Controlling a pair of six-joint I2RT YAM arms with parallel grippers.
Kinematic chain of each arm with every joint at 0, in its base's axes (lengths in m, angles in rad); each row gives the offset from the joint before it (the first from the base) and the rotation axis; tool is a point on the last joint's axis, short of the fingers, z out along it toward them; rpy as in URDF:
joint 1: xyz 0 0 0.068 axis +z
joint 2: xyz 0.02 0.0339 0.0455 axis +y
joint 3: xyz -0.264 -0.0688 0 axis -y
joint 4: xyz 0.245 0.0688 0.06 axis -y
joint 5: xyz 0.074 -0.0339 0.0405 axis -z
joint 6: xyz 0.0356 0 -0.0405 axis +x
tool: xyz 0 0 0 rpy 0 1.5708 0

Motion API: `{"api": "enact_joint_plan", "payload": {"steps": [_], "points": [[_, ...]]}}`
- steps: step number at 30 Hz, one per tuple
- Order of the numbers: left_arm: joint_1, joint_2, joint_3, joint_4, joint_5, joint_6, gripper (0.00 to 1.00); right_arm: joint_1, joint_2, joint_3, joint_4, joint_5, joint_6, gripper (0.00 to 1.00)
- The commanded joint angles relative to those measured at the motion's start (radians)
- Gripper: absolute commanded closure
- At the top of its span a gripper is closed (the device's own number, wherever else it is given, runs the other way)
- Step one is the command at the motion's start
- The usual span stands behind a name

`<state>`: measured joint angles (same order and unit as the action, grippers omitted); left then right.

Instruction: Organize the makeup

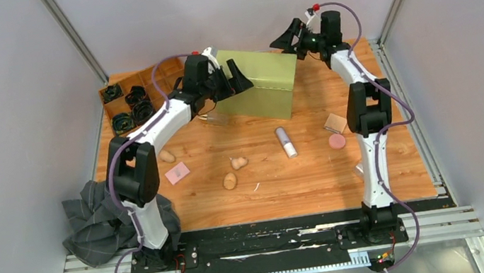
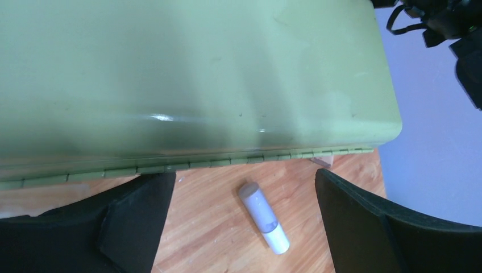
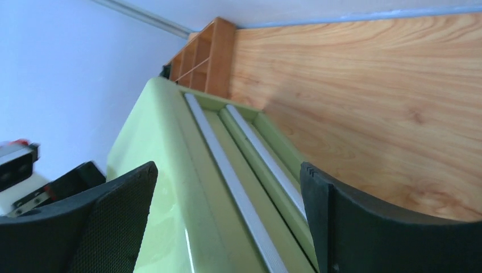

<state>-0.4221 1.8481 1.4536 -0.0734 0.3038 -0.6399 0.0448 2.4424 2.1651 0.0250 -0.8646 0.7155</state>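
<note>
A light green hinged case (image 1: 261, 82) stands at the back middle. My left gripper (image 1: 235, 80) is open and empty at the case's left side; in the left wrist view (image 2: 244, 222) its jaws show below the hinge edge (image 2: 193, 165). My right gripper (image 1: 289, 35) is open and empty over the case's far right corner (image 3: 227, 216). On the table lie a silver-white tube (image 1: 286, 142) (image 2: 264, 217), a tan square pad (image 1: 335, 123), a pink round puff (image 1: 337, 141), three beige egg sponges (image 1: 167, 155) (image 1: 238, 162) (image 1: 229, 180), a pink square pad (image 1: 177, 173) and a clear bottle (image 1: 211, 118).
A wooden divided organizer (image 1: 145, 78) (image 3: 202, 57) sits at the back left with black coiled bands (image 1: 129, 104) in its cells. A dark grey cloth (image 1: 98, 224) hangs over the table's front left corner. Grey walls close in the back and sides.
</note>
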Motion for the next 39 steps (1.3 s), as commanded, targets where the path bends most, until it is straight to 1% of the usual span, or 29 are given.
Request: {"api": "enact_joint_plan", "payload": {"steps": [1, 2, 4, 7, 9, 12, 21, 26, 28, 30, 34, 36, 39], "points": [[0.001, 0.052, 0.104, 0.031, 0.06, -0.004, 0.02, -0.019, -0.06, -0.156, 0.33, -0.153, 0.201, 0.06], [0.001, 0.068, 0.125, 0.027, 0.068, -0.004, 0.02, -0.019, -0.08, -0.217, 0.422, -0.157, 0.232, 0.06], [0.001, 0.101, 0.169, 0.02, 0.082, -0.004, 0.02, -0.019, -0.11, -0.295, 0.545, -0.167, 0.305, 0.07], [0.001, 0.147, 0.25, 0.003, 0.092, -0.002, 0.02, -0.019, -0.162, -0.405, 0.649, -0.187, 0.356, 0.08], [0.001, 0.183, 0.312, 0.0, 0.114, -0.012, 0.02, -0.019, -0.211, -0.488, 0.681, -0.183, 0.355, 0.09], [0.001, 0.235, 0.387, 0.007, 0.149, -0.046, 0.02, -0.02, -0.286, -0.593, 0.662, -0.163, 0.302, 0.09], [-0.001, 0.355, 0.547, 0.031, 0.213, -0.109, 0.02, -0.029, -0.434, -0.8, 0.61, -0.141, 0.225, 0.11], [-0.009, 0.455, 0.683, 0.026, 0.262, -0.151, 0.02, -0.029, -0.546, -0.926, 0.576, -0.128, 0.171, 0.12], [-0.014, 0.507, 0.774, -0.014, 0.275, -0.144, 0.02, -0.029, -0.578, -0.941, 0.513, -0.137, 0.131, 0.11], [-0.019, 0.544, 0.823, -0.025, 0.277, -0.144, 0.02, -0.028, -0.612, -0.962, 0.473, -0.138, 0.114, 0.12], [-0.023, 0.605, 0.911, -0.008, 0.258, -0.167, 0.02, -0.007, -0.665, -1.014, 0.493, -0.104, 0.135, 0.12], [-0.023, 0.646, 0.972, 0.006, 0.242, -0.188, 0.02, 0.003, -0.646, -0.986, 0.471, -0.095, 0.135, 0.12], [-0.021, 0.687, 1.073, -0.029, 0.22, -0.184, 0.02, 0.004, -0.62, -0.949, 0.441, -0.111, 0.158, 0.15]]}}
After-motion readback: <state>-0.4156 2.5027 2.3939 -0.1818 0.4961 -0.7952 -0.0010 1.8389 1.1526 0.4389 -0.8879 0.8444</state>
